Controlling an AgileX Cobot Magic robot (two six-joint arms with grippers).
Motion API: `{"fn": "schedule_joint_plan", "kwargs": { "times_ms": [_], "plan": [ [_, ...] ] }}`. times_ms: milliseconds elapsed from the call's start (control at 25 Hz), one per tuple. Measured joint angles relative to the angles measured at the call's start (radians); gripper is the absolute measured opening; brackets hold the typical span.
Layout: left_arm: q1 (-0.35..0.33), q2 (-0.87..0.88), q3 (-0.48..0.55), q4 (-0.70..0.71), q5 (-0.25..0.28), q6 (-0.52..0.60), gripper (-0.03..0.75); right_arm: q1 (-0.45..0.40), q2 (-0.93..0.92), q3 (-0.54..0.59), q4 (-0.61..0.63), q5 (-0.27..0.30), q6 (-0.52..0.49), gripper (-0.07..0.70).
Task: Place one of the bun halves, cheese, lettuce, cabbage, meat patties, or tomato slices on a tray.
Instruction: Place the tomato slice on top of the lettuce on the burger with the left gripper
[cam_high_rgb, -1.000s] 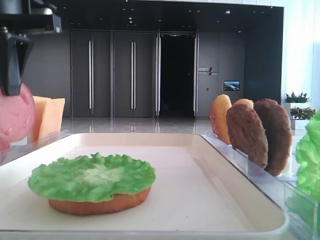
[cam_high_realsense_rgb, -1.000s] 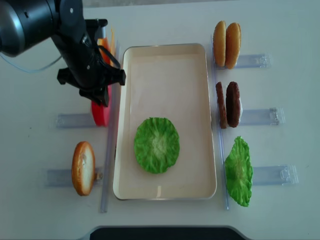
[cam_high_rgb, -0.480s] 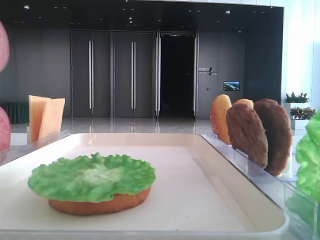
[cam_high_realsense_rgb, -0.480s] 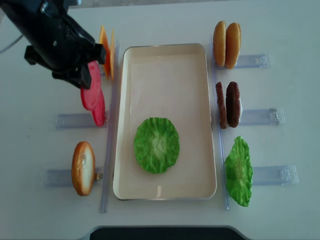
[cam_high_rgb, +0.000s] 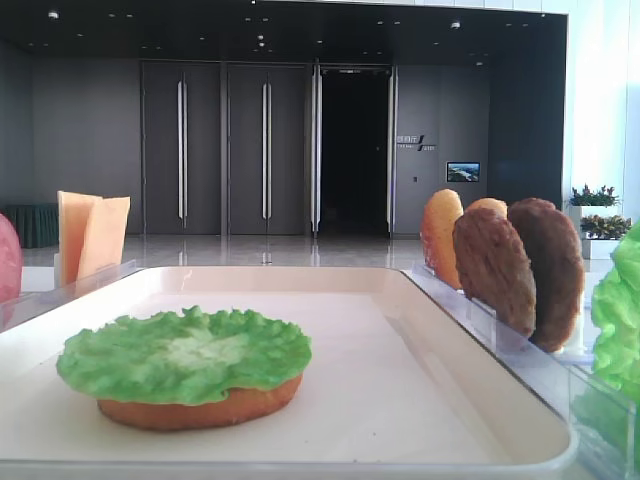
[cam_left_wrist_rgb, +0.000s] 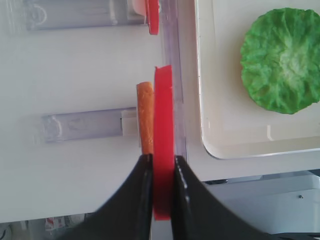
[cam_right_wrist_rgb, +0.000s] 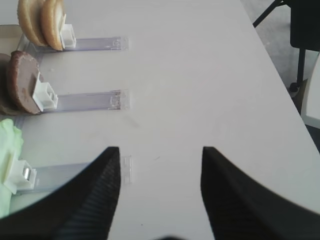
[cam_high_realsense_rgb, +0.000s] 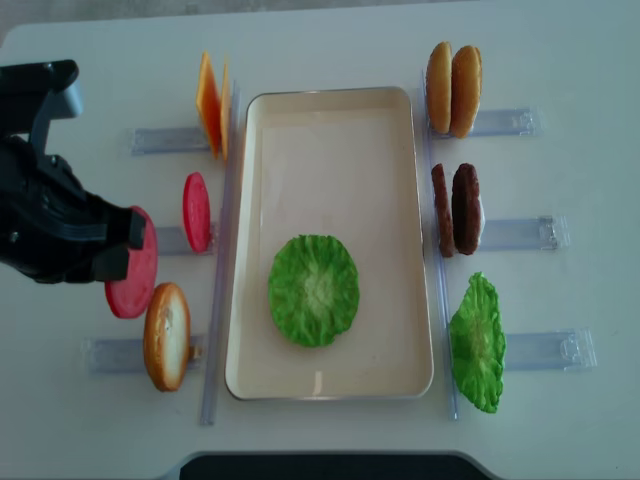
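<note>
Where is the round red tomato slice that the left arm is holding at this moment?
In the overhead view the round red tomato slice hangs left of the cream rectangular tray, clamped in the left gripper, just above the standing orange-brown bun half.

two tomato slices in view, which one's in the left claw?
The tomato slice out over the table left of the tray, beside the bun half: the left claw is shut on its edge. The other tomato slice stands free in its rack.
</note>
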Motion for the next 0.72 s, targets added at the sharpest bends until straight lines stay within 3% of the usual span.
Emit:
{"fn": "schedule_joint_plan", "kwargs": {
  "times_ms": [200, 360, 520, 720],
  "plan": [
    [0.000, -0.023, 0.030, -0.012, -0.047, -0.002, 0.060, 0.000, 0.000, 0.000, -0.003, 0.000, 0.000, 0.352],
    [0.000, -0.023, 0.034, -0.072, -0.139, 0.038, 0.060, 0.000, 0.000, 0.000, -0.003, 0.000, 0.001, 0.340],
    [0.000, -0.004, 0.034, -0.253, -0.235, 0.195, 0.060, 0.000, 0.000, 0.000, -0.002, 0.000, 0.001, 0.337],
    [0.000, 0.082, 0.049, -0.546, -0.319, 0.419, 0.060, 0.000, 0.000, 0.000, -0.003, 0.000, 0.001, 0.337]
  ]
}}
